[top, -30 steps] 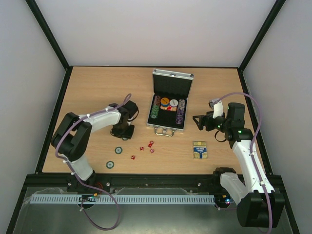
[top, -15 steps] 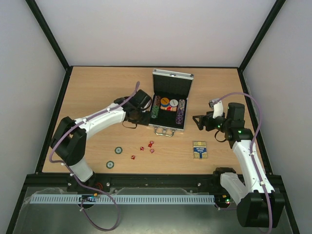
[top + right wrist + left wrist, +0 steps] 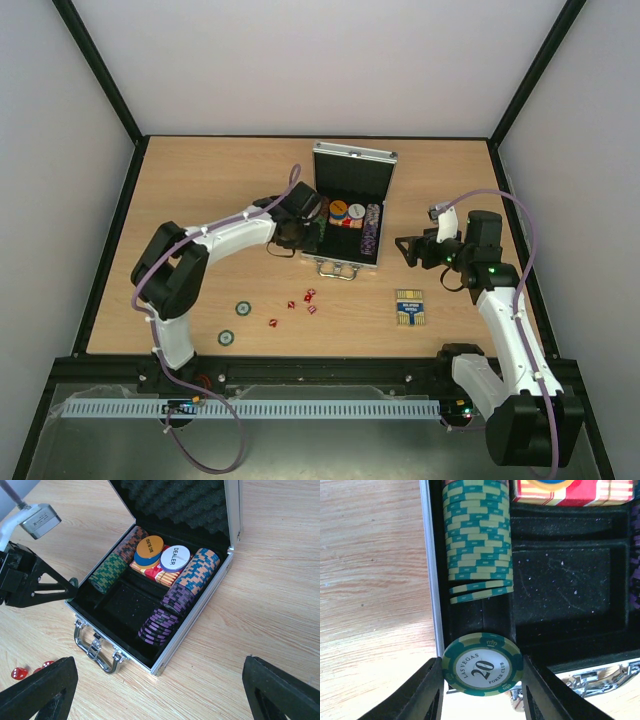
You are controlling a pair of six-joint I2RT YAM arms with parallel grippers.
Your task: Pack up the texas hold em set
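Note:
The silver case (image 3: 349, 262) lies open mid-table with rows of chips inside. My left gripper (image 3: 482, 680) is shut on a green "20" poker chip (image 3: 482, 664), held over the case's left slot just in front of the green chip row (image 3: 477, 535). In the top view the left gripper (image 3: 311, 232) is at the case's left edge. My right gripper (image 3: 405, 247) is open and empty to the right of the case (image 3: 200, 615). Two green chips (image 3: 242, 308) and several red dice (image 3: 300, 303) lie on the table in front. The blue-and-yellow card box (image 3: 410, 307) lies front right.
The case lid (image 3: 354, 170) stands upright behind the chips. Dealer buttons (image 3: 174, 558) rest on a red deck in the case's middle. Purple and orange-and-blue chips (image 3: 160, 625) share the right slot. The metal handle (image 3: 95, 647) sticks out at the front.
My left arm has swung right from the table area left of the case to the case's left slot, carrying the green chip. The right arm has not moved.

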